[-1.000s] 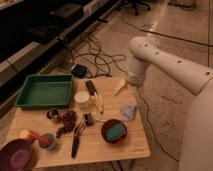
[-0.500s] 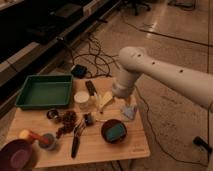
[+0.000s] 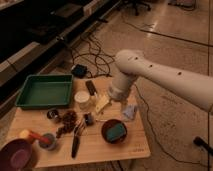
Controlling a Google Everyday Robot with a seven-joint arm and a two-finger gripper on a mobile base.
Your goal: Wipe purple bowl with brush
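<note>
1. At the lower left corner of the frame, the purple bowl [image 3: 17, 156] sits on the wooden table [image 3: 100, 150], partly cut by the frame edge.
2. Right of it, past a grey-blue cup [image 3: 48, 142], the brush [image 3: 76, 142] lies flat on the table, well apart from the arm.
3. Farther back, the gripper [image 3: 102, 104] hangs over mid-table just beside a white cup [image 3: 81, 99]; it is open.
4. Toward the upper left stands a green tray [image 3: 44, 92].

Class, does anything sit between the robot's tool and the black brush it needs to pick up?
The tool hangs over the middle of the table, beside the white cup. A small dark object sits on the table roughly between it and the brush, close to the brush's upper end. Nothing lies on top of the brush.
</note>
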